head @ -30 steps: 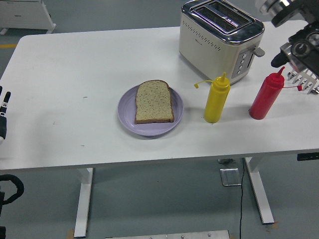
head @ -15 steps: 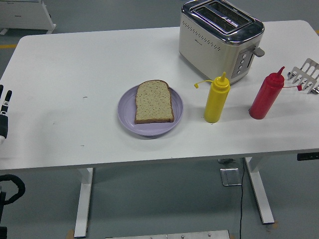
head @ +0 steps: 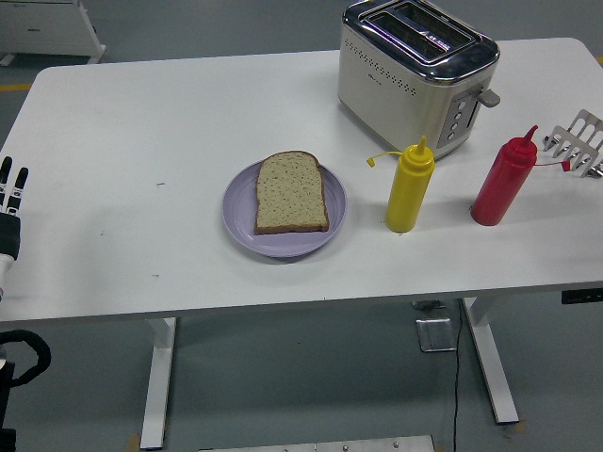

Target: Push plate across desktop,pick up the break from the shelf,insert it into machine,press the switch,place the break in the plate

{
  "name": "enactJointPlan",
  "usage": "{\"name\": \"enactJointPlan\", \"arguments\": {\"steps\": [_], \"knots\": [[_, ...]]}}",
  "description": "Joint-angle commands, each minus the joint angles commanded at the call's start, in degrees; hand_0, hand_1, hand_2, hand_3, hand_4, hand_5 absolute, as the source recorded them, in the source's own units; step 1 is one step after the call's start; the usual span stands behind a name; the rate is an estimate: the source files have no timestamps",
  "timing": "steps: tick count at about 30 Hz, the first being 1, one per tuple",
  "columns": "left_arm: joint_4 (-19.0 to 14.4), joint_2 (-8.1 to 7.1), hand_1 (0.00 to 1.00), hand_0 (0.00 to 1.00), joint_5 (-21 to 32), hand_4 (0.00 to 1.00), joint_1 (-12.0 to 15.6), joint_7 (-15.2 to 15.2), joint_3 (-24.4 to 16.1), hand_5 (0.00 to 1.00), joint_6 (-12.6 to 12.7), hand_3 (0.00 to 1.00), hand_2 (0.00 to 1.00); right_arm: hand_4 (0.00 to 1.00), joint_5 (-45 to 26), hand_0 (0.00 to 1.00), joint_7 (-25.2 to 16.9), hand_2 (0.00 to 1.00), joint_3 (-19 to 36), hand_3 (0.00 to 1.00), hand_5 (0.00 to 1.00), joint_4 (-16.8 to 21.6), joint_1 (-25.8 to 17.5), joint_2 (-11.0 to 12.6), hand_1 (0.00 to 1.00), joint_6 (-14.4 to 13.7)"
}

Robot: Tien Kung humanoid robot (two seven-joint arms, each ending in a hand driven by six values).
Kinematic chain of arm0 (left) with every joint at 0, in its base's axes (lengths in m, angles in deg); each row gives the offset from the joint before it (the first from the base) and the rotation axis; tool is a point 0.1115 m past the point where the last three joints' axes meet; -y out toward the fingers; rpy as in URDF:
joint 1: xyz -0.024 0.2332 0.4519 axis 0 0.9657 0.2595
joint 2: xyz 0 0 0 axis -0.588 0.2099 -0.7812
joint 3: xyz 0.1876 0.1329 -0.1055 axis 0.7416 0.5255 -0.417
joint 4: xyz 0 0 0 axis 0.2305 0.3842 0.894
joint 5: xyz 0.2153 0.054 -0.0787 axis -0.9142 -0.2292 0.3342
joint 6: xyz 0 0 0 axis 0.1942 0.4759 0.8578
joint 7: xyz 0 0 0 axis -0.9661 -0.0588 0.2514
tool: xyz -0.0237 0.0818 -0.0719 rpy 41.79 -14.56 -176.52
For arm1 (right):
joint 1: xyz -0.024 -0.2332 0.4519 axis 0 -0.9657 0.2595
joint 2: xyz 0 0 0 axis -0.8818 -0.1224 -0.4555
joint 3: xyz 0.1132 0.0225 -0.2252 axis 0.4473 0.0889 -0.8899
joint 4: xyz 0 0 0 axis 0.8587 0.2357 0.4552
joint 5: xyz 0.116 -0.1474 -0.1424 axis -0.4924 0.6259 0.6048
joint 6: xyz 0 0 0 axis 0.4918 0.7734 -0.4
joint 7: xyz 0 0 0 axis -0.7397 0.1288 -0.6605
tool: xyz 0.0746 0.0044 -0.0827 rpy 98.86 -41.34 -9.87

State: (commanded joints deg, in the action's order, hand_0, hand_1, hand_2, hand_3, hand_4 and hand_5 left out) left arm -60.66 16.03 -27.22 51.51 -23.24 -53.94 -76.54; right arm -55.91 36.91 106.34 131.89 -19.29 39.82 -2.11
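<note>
Since the earlier frames our right arm has gone from the upper right corner and is now out of sight, and our left hand (head: pixel 10 202) has crept slightly upward along the left edge of the picture. Nothing on the white table (head: pixel 141 122) has shifted.

We see that black left hand, part of its white wrist and its fingers (head: pixel 8 174), pointing up and straight, loosely parted, holding nothing. They sit at the table's left border, well apart from the slice of bread (head: pixel 291 192).

We find the bread lying flat on the lilac plate (head: pixel 241 224), a little toward the plate's right side, with bare table between it and our fingers. The plate sits near the middle of the table, closer to the near edge than the far one.

Just to the plate's right stands the yellow squeeze bottle (head: pixel 410 188), and further right the red squeeze bottle (head: pixel 502 184). Behind them the cream toaster (head: pixel 415 71) stands near the far edge, both slots empty as far as we can see. A metal rack (head: pixel 577 141) is cut off by the right edge of the picture.

Open room lies left of the plate and behind it, right out to the left and far edges.
</note>
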Motion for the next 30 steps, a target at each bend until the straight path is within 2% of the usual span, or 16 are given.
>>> {"name": "enactJointPlan", "arguments": {"steps": [7, 12, 30], "knots": [[-0.1, -0.06, 0.847, 0.844, -0.2, 0.583, -0.3, 0.0, 0.3, 0.998, -0.1, 0.782, 0.908, 0.501, -0.1, 0.909, -0.4, 0.841, 1.8, 0.814, 0.506, -0.6, -7.9, -5.2, 0.861, 0.9], [-0.1, 0.0, 0.847, 0.845, -0.2, 0.584, -0.6, 0.0, 0.4, 0.998, -0.2, 0.781, 0.909, 0.5, 0.4, 0.909, -0.8, 0.839, 3.1, 0.811, 0.502, -1.5, -9.1, -7.4, 0.86, 0.6], [-0.2, 0.17, 0.847, 0.845, -0.2, 0.586, -0.5, 0.0, 0.4, 0.998, -0.2, 0.783, 0.91, 0.495, 1.0, 0.898, -0.7, 0.814, 5.7, 0.784, 0.492, -1.5, -9.6, -8.7, 0.851, 0.6]]}}
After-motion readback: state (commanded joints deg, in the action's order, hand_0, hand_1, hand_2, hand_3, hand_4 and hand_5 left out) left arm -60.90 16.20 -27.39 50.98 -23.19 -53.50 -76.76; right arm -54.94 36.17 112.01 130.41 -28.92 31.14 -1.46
